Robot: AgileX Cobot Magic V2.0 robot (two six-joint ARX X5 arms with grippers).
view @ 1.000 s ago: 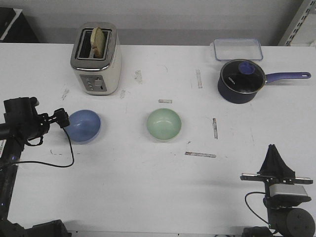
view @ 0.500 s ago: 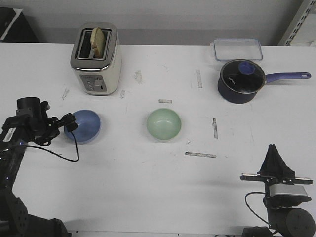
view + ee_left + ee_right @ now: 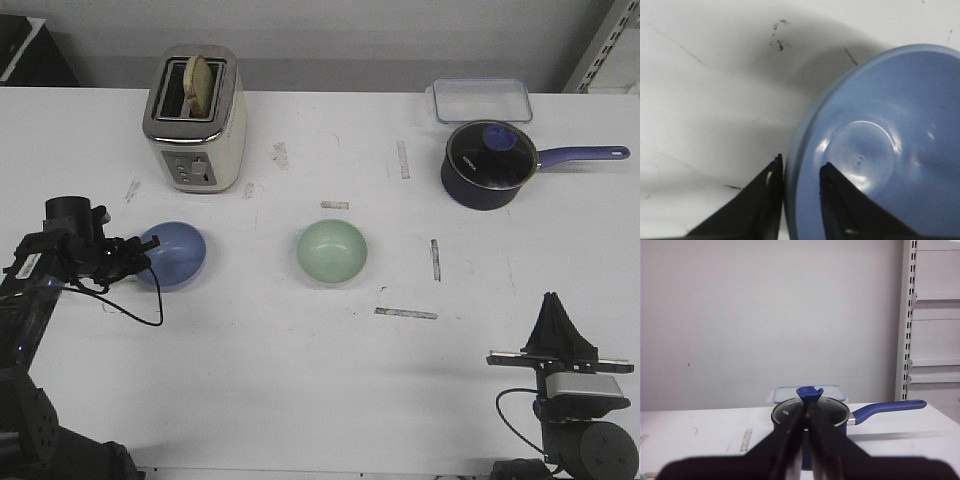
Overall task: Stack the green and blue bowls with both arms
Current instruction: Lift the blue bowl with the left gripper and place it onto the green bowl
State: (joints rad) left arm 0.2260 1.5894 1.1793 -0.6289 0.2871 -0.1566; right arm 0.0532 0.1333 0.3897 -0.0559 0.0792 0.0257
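The blue bowl (image 3: 180, 255) sits left of centre on the white table and looks tipped a little. My left gripper (image 3: 141, 250) is at its left rim. In the left wrist view the gripper (image 3: 800, 169) has one finger outside the blue bowl (image 3: 880, 150) and one inside, closing on the wall. The pale green bowl (image 3: 332, 250) stands upright alone at the table's middle, apart from both grippers. My right gripper (image 3: 552, 300) points up at the front right, its fingers pressed together and holding nothing; the right wrist view shows the gripper (image 3: 806, 409) the same way.
A cream toaster (image 3: 195, 120) with bread stands at the back left. A dark saucepan (image 3: 490, 165) with a glass lid and blue handle is at the back right, with a clear lidded container (image 3: 480, 100) behind it. Tape marks dot the table.
My left gripper has swung down and in from the left onto the blue bowl's rim and is closing on it. The bowl has tipped and shifted slightly. The right arm has not moved.
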